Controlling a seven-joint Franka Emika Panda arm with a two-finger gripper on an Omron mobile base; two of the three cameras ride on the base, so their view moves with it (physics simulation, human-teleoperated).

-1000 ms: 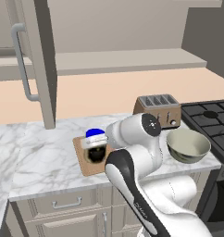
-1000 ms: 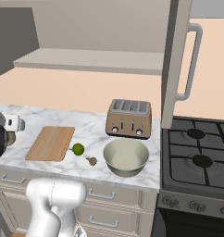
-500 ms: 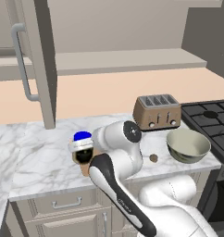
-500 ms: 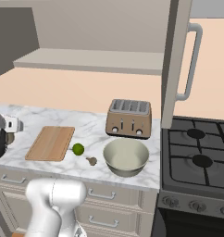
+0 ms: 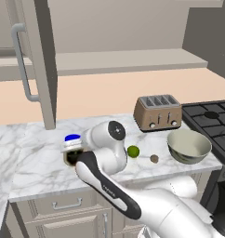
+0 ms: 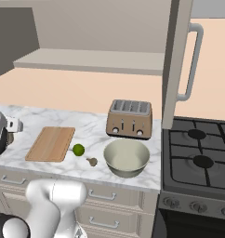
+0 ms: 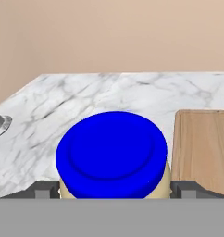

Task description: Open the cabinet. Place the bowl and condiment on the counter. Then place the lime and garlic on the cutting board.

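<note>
The jar [image 7: 113, 155] is held upright over the worktop [image 5: 40, 162], right in the mouth of the pincer [image 7: 115, 189]: in the hand view its blue lid sits square between the two dark fingertips [image 7: 44, 190], one at each side, with the board [image 7: 202, 148] lying just to the jar's right. The pincer is spread wide around the jar; the pads hold the glass, and the jar moves along with the hand. So the jar is not yet set down, and the move ahead turns on setting it down before backing the hand straight away from it, along the line the pincer points, without brushing the lid sideways. From there the lime [image 5: 133, 151] and the garlic [image 5: 154, 159] lie off to the arm's right, near the board's far end, with the bowl [image 5: 188, 146] beyond them beside the toaster [image 5: 158, 113]
</note>
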